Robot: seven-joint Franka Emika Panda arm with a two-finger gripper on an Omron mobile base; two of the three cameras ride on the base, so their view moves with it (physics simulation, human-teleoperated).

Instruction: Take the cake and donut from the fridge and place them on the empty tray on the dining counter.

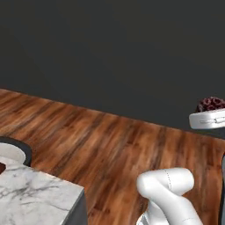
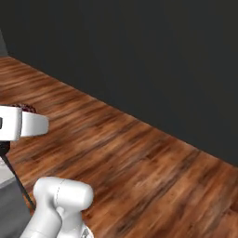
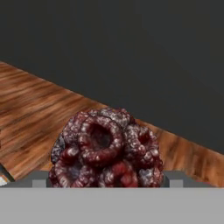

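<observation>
— Cake [image 3: 106, 151] sits right at my hand camera, clamped in the gripper [image 3: 107, 181]; only the finger tips [image 3: 175, 178] peek out either side, its base cut off.

— And from the base?

— I see just its maroon top [image 1: 211, 104] above the white hand, over wooden floor [image 1: 110, 145]. Dining counter [image 1: 35, 197] is at lower left, corner only. A reddish sliver at its edge is too cropped for me to name.

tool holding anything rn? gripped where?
Yes, the cake. It sits in the tool, gripped low at its base on both sides, with the bumpy top above the tips.
</observation>
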